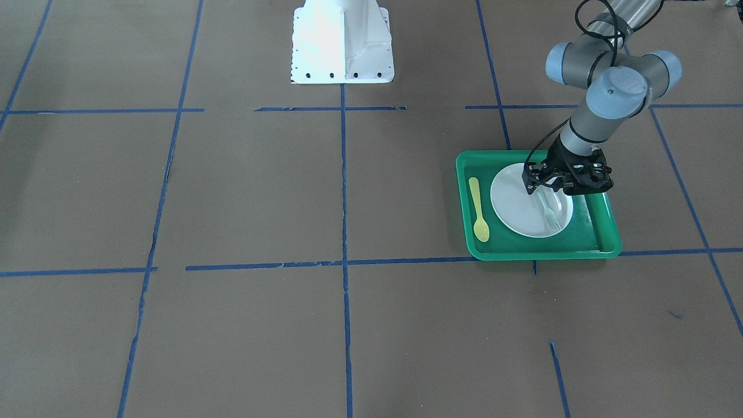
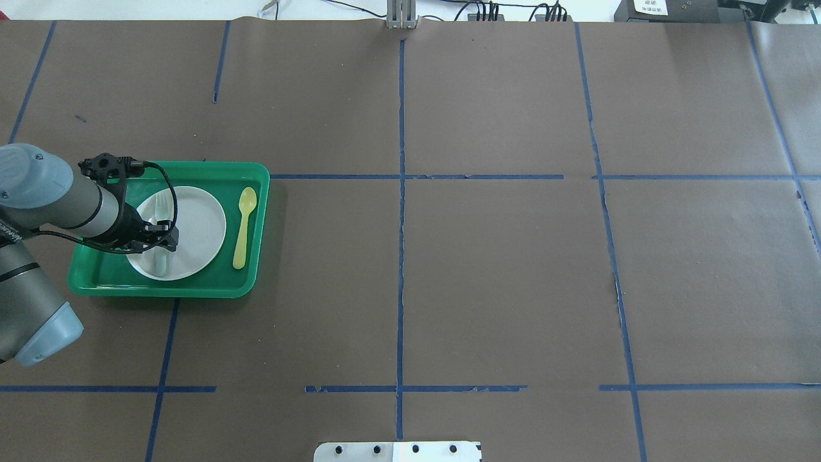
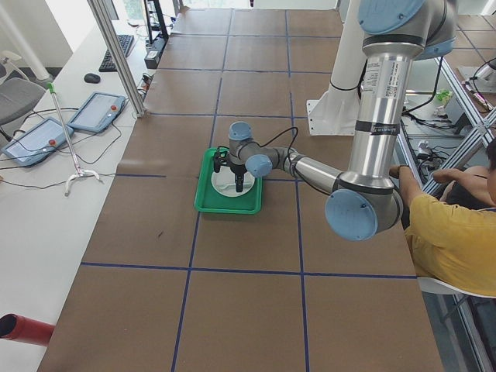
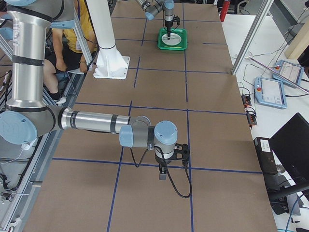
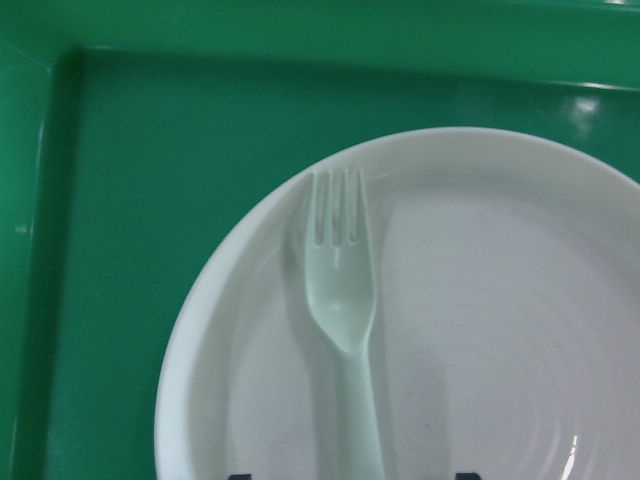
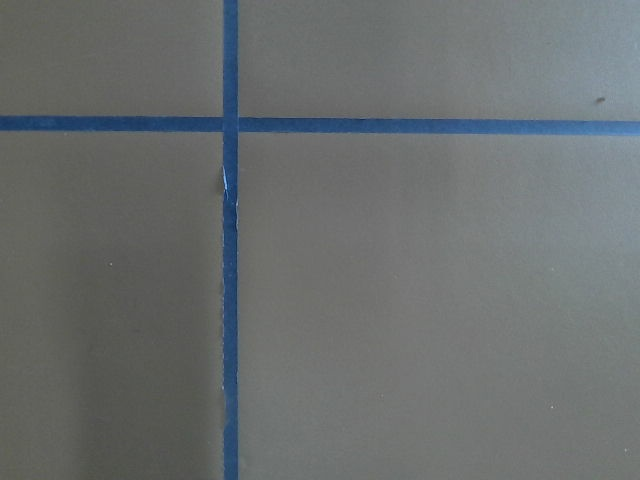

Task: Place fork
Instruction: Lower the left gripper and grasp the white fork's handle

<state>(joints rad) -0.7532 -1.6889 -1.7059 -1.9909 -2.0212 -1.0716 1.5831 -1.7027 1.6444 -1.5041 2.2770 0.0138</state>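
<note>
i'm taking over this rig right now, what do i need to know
Left pincer: open, low over the white plate, its fingers either side of the fork's handle without gripping it.
Right pincer: over bare table, far from the tray; open.
Fork: flat on the plate, inside the green tray; yellow spoon beside the plate.
Done: left pincer is at the fork.
Left: probably gripping the fork's handle and lifting it.

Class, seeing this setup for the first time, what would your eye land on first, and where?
The bright green plastic tray stands out on the brown table, at the robot's left. On its round white plate lies a pale translucent plastic fork, the left gripper open over its handle.
</note>
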